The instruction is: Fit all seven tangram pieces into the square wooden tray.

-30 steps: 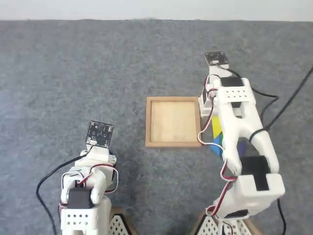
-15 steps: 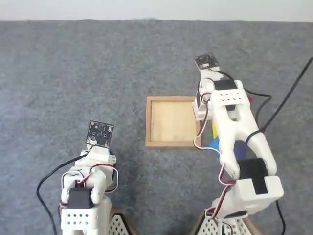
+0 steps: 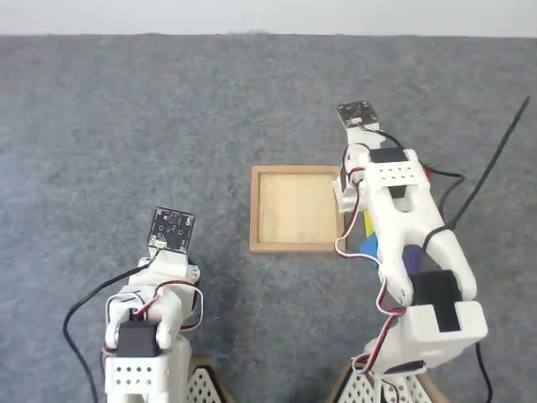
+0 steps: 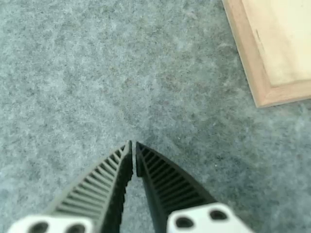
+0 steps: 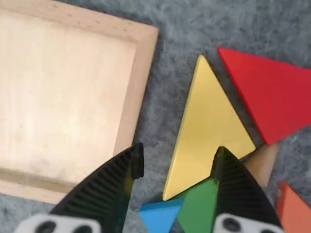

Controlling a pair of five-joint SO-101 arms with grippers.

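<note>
Right wrist view: right gripper (image 5: 179, 153) is held wide over yellow triangle (image 5: 206, 121), beside tray (image 5: 142, 73); left gripper (image 4: 133, 148) is closed.

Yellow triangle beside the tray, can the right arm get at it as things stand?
Probably yes. The right end effector is open directly above the yellow triangle and nothing lies on top of it, though the green piece and red triangle sit close beside it.

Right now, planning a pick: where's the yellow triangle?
In the right wrist view, the yellow triangle lies on the carpet between tray and red triangle, under the open right gripper.
</note>
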